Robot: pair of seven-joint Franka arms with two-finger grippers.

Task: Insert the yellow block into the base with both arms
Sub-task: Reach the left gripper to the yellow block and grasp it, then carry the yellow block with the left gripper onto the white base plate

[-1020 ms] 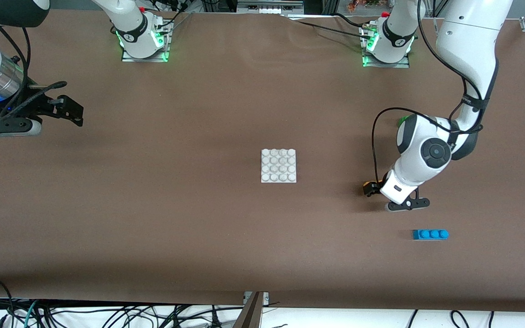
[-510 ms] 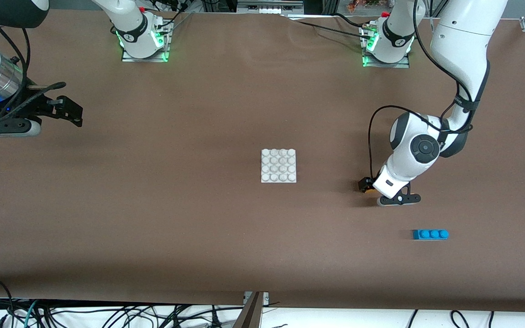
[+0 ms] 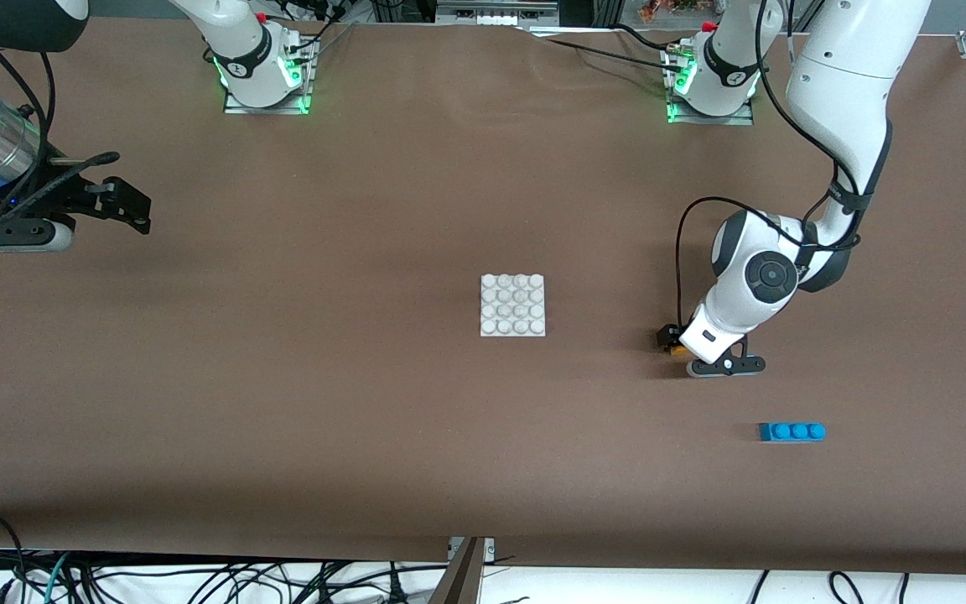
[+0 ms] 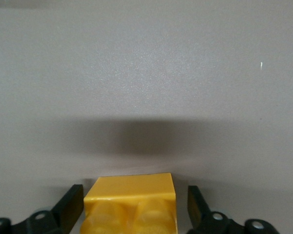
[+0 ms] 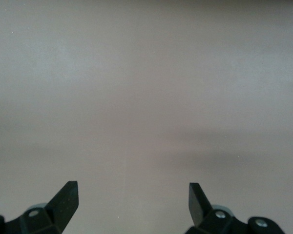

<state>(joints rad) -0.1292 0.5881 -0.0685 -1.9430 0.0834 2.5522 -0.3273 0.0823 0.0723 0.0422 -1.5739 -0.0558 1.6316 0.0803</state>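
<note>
Brown table [image 3: 298,403]; left gripper [image 3: 674,342] straddles yellow block [image 4: 131,204], unclamped; right gripper [image 5: 132,204] spread

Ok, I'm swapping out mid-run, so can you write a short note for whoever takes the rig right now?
Left end effector: down at the table toward the left arm's end, fingers either side of the yellow block, a gap showing on each side; not gripped.
Right end effector: open, holding nothing, waiting over the right arm's end of the table.
Base: mid-table, studs bare.
Blue brick: nearer the front camera than the left end effector, untouched.
Done: left arm lined up on the block.
Left: grip, lift, carry to the base, press in with both arms.
</note>
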